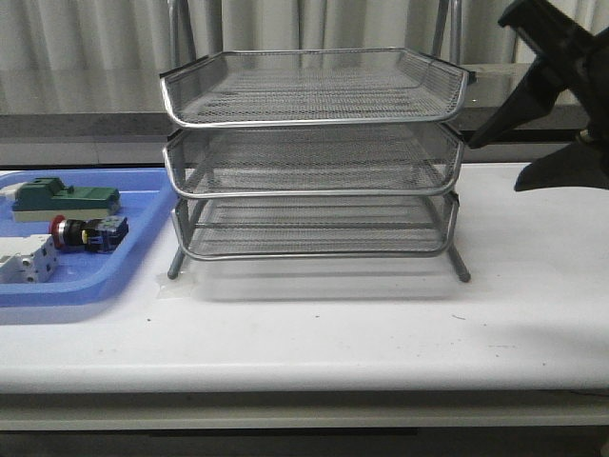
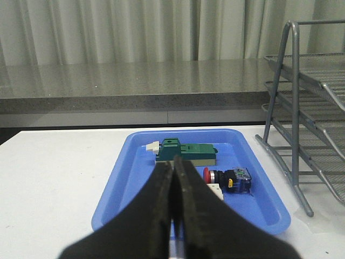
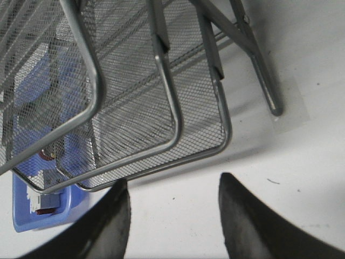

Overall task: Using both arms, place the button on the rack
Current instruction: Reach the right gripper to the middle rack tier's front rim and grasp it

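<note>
The button (image 1: 86, 231), with a red cap and a black, yellow and blue body, lies on its side in the blue tray (image 1: 143, 249) left of the rack (image 1: 314, 157). In the left wrist view my left gripper (image 2: 173, 163) is shut on nothing, hovering over the tray's near end, with the button (image 2: 229, 178) slightly ahead and to one side. My right gripper (image 3: 173, 183) is open and empty above the white table, beside the rack's right side, about level with its middle tier. The right arm (image 1: 557, 67) hangs at the rack's upper right. The front view does not include the left gripper.
A green block (image 1: 65, 197) and a white terminal block (image 1: 24, 262) share the tray with the button. The three-tier silver rack stands mid-table on thin frame legs (image 1: 461, 267). A grey counter and curtains run behind the table.
</note>
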Tool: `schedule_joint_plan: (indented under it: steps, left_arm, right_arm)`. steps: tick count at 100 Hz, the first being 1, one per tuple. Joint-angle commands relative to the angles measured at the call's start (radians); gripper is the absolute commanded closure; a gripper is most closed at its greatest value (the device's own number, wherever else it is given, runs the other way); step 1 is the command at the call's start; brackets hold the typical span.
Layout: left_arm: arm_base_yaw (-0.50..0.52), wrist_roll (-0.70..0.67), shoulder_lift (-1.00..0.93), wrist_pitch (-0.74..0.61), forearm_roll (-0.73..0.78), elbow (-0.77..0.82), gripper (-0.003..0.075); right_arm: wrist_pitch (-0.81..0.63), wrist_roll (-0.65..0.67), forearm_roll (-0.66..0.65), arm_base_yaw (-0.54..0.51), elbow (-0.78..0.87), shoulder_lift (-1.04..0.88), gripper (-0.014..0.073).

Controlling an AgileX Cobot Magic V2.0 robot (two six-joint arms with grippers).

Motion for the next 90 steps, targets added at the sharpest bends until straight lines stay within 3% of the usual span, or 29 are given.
schedule_joint_plan:
  steps: [1, 15, 31, 80, 90]
  left_arm:
    - [0.001, -0.010, -0.032, -0.074, -0.009, 0.034, 0.0741]
    - [0.001, -0.010, -0.032, -0.074, -0.009, 0.034, 0.0741]
    - [0.001, -0.010, -0.032, -0.074, -0.009, 0.034, 0.0741]
    - [0.001, -0.010, -0.032, -0.074, -0.009, 0.034, 0.0741]
    - [0.001, -0.010, -0.032, -0.074, -0.009, 0.034, 0.0741]
  right_arm:
    - [0.029, -0.142, 0.164, 0.001, -0.050, 0.016, 0.0200]
    - [0.072, -0.290, 0.331, 0.001, -0.075, 0.079, 0.0200]
    - [0.126, -0.375, 0.420, 0.001, -0.104, 0.159, 0.0200]
    - [0.174, -0.396, 0.433, 0.001, -0.168, 0.276, 0.0204]
    - [0.174, -0.396, 0.433, 0.001, -0.168, 0.276, 0.0281]
